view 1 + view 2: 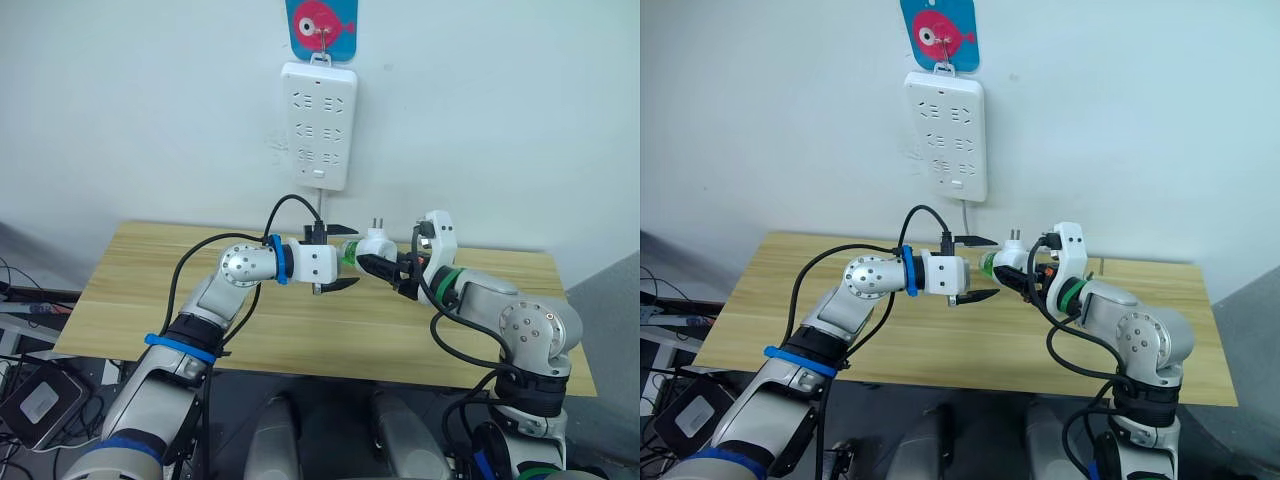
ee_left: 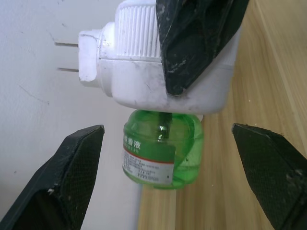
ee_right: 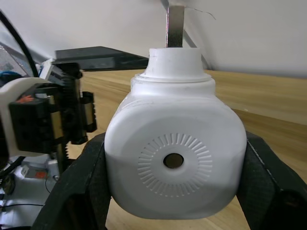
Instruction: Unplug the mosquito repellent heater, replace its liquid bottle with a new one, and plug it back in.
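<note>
Item: small white rounded plastic mosquito repellent heater (image 3: pixel 175 160), round vent hole on its face, two plug prongs free of any socket, so unplugged. Location: held in the air above the middle of the pale wooden worktop (image 1: pixel 150 290), below the long white wall power strip (image 1: pixel 318 125).

Holder: right claw (image 3: pixel 175 191), closed on the heater body, one black finger on each side; this grip appears meant to steady the block while the bottle is worked loose.

Attached: translucent green plastic liquid bottle (image 2: pixel 162 153) with a white-and-red label, its neck seated in the heater, its body pointing toward the left arm and left bare for a grasp.

Left claw (image 2: pixel 168 177): wide open, empty, one finger to each side of the bottle, neither touching it; positioned, by the look of it, to close on the bottle.

Stage, as judged: unplugging done, removal of the old bottle in hand; replacing and replugging remain.

Risk, as judged: a smooth round bottle may slip when twisted
</note>
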